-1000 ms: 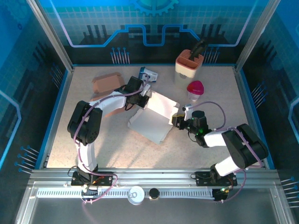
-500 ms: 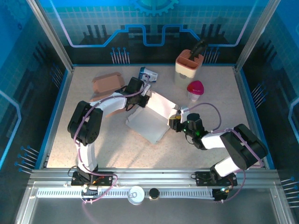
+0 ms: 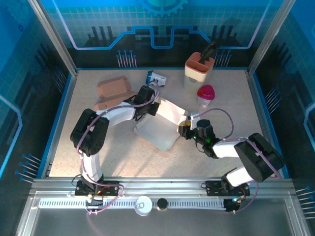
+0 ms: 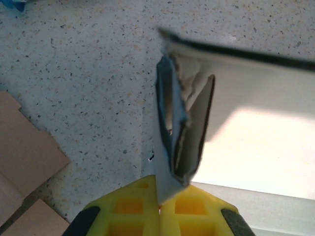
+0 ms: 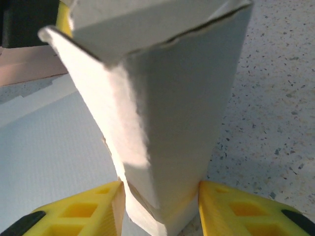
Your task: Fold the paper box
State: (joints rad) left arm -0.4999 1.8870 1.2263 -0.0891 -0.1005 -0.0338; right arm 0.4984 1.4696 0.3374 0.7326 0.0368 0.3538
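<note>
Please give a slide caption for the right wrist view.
Right gripper holding a folded wall of the white paper box.

One camera looks down on my whole table from high behind me. My two wrist cameras sit very close. All three see the paper box.

The white paper box sits near the middle of the bench, only half folded. One broad panel lies flat, and a second, brighter panel stands tilted up along its far right side. Its cardboard edges look slightly ragged up close.
</note>
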